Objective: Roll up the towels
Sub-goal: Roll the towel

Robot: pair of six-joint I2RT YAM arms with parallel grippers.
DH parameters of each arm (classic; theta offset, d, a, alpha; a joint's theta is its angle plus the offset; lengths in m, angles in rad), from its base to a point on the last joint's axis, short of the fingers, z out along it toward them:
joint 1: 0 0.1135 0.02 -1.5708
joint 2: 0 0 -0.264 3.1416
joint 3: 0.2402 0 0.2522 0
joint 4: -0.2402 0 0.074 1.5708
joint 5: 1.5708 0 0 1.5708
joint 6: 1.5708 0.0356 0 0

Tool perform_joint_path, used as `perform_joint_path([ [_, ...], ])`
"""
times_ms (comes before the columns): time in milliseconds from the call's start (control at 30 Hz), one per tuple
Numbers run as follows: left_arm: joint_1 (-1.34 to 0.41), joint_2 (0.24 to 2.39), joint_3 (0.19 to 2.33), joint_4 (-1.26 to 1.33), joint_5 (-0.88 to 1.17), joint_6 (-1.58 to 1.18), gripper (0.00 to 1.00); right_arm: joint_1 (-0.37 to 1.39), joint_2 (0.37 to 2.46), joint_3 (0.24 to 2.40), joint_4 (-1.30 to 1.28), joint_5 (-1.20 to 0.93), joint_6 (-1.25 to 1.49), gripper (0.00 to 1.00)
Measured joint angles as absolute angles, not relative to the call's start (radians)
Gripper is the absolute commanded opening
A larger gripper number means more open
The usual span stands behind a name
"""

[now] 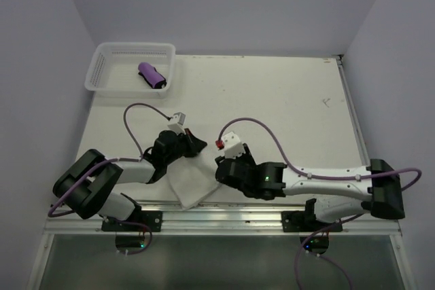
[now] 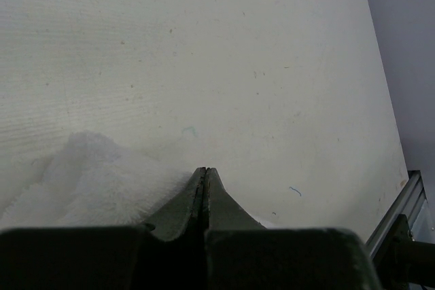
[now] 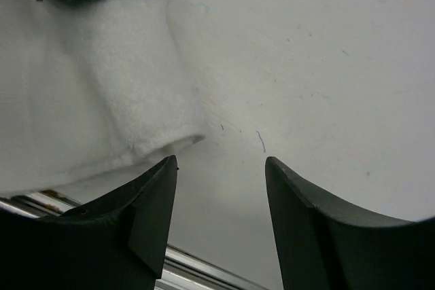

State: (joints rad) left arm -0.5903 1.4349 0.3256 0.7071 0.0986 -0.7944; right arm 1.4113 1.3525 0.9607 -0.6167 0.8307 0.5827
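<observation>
White towel (image 1: pixel 191 185), fluffy, folded over (thick rounded edge), lying flat

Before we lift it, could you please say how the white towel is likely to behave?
Probably floppy: the white towel lies in soft folds, so it should sag. Its fluffy pile likely drags on the table, not slides.
</observation>
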Motion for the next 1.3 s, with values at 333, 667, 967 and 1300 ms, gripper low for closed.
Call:
perform_joint_path([
  [333, -0.590, 1.410, 0.308, 0.707, 0.088, -0.792, 0.00, 1.030, 1.152, 0.771, -0.237, 0.319, 0.649, 0.65],
  [667, -0.590, 1.401, 0.299, 0.707, 0.089, -0.789, 0.00, 0.987, 1.390, 0.736, -0.080, 0.067, 0.710, 0.66],
  [967, -0.590, 1.390, 0.289, 0.706, 0.089, -0.788, 0.00, 1.002, 1.448, 0.663, 0.084, -0.016, 0.722, 0.65],
  [1300, -0.589, 1.375, 0.282, 0.684, 0.089, -0.782, 0.00, 1.089, 1.544, 0.698, 0.150, -0.002, 0.732, 0.24],
])
